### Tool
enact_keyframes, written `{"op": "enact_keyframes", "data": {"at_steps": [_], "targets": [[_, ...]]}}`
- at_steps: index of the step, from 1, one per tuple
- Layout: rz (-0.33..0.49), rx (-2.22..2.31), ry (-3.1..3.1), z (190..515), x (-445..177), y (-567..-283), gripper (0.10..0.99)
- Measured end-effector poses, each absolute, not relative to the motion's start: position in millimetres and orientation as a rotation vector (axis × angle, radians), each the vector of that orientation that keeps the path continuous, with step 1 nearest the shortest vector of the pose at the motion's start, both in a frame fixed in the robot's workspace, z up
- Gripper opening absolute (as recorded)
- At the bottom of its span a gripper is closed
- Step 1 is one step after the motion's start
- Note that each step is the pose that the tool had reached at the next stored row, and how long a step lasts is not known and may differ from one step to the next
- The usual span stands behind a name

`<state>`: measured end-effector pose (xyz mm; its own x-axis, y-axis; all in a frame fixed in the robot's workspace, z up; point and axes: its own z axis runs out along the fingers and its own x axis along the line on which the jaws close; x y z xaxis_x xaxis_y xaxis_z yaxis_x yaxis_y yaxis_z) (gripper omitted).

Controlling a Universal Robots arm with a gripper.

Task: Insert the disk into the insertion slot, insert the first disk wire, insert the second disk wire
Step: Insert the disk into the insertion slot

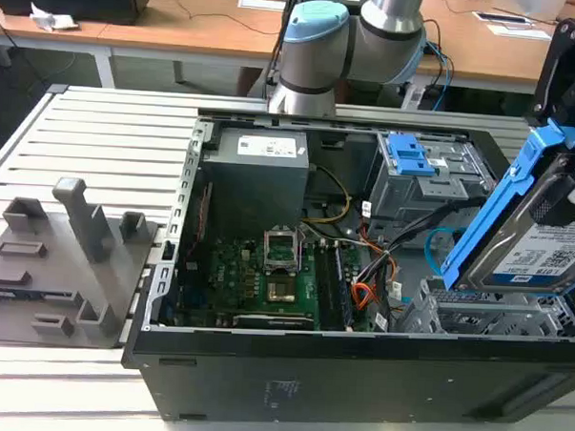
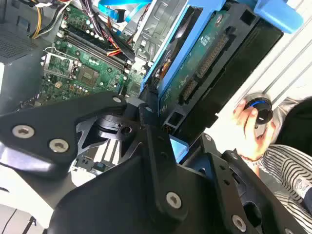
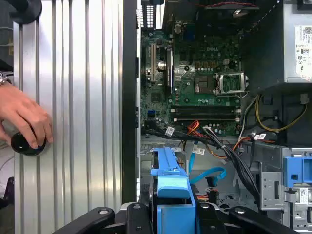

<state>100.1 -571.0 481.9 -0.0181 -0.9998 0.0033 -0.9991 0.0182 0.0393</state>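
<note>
We see the black hand (image 3: 171, 214) clamped on the silver, blue-framed disk (image 1: 544, 248), tilted steeply, lower end just above the low grey perforated sheet-metal insertion slot (image 1: 483, 318).

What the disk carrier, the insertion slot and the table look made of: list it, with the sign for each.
Disk carrier: probably plastic, uniform bright blue, moulded shape, slight sheen.
Insertion slot: sheet metal, matte grey, thin perforated walls.
Table: likely aluminium, pale satin silver, long slotted profiles.
</note>
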Motion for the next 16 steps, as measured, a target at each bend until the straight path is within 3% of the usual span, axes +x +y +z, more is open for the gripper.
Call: {"op": "enact_keyframes", "data": {"at_steps": [16], "targets": [[-0.04,2.18,-2.22,466.4,100.1,-571.0,0.365]]}}
